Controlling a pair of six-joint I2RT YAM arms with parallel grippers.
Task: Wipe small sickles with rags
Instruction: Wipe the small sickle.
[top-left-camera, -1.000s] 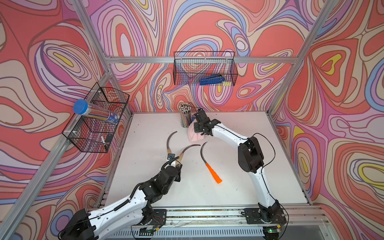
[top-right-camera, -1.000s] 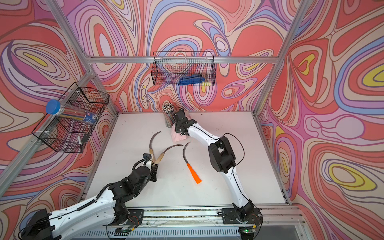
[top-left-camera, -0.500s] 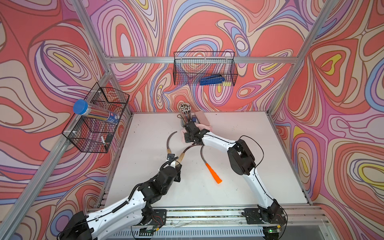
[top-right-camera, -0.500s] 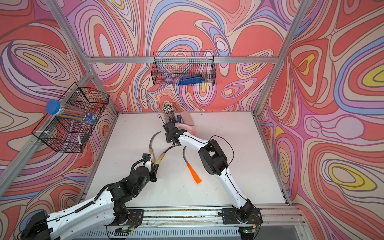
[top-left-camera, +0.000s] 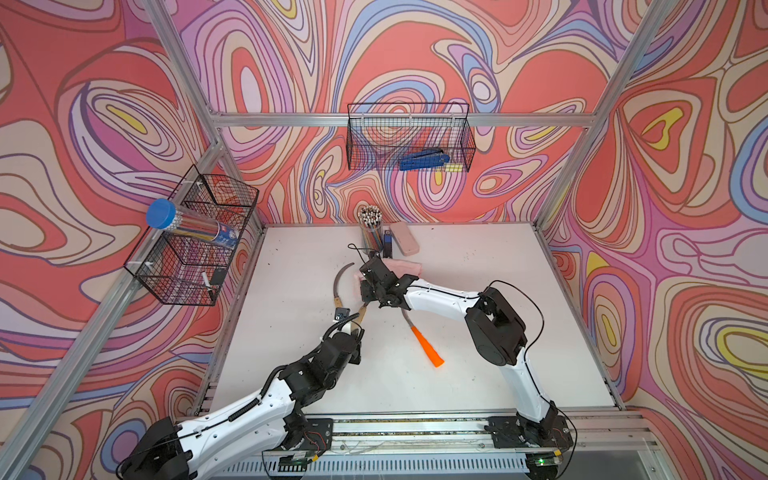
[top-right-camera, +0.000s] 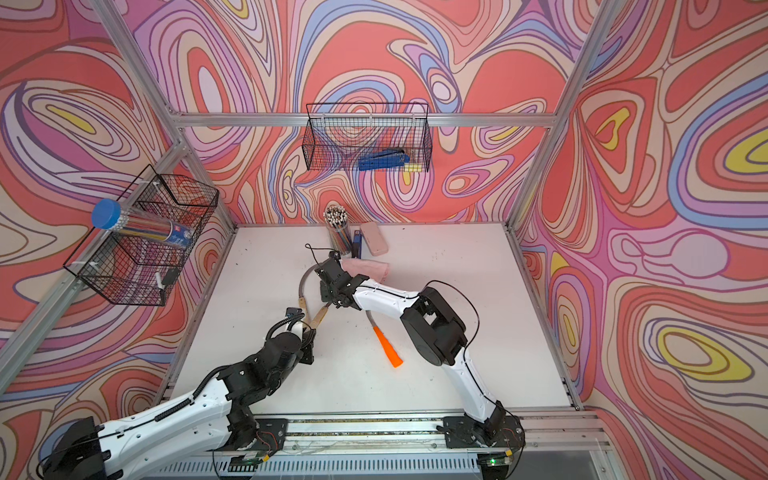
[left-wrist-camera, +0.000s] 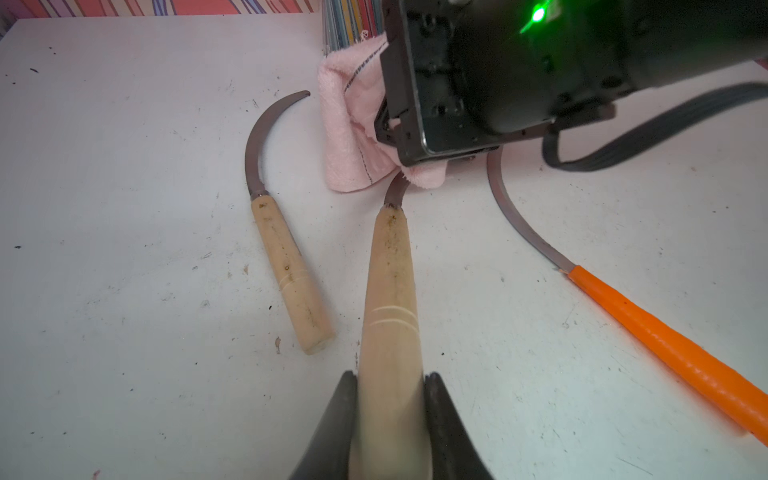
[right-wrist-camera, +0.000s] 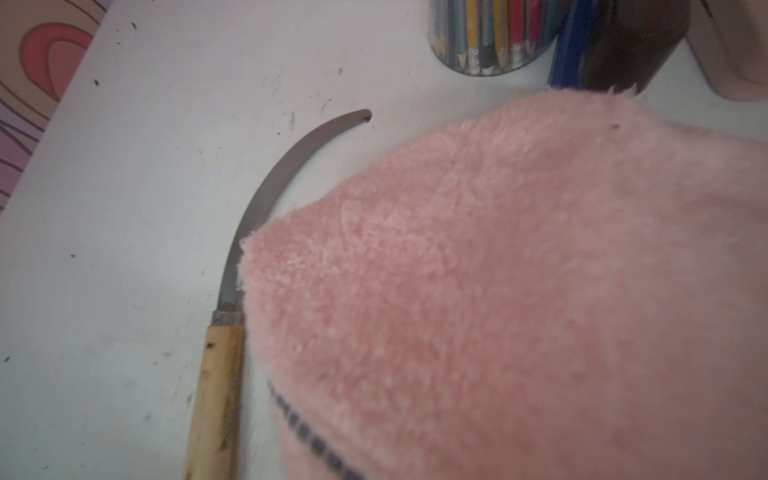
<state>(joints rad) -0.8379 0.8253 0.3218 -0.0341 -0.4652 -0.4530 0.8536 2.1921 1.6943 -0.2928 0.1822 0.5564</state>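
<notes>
Grips wooden-handled sickle (left-wrist-camera: 390, 270) in left end effector (left-wrist-camera: 390, 376), apparently pinches rag (left-wrist-camera: 349, 137) in right end effector (top-left-camera: 365, 291); risks blade (left-wrist-camera: 397, 192) snagging it free.

Fuzzy pink rag (right-wrist-camera: 519, 291), wooden sickle handle (left-wrist-camera: 390, 299)

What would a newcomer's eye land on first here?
Loud swirled walls all around. At the middle of the white table, the left end effector clamps a wooden-handled sickle by its handle while the right end effector presses a bunched pink rag on its blade. An orange-handled sickle lies loose beside them.
</notes>
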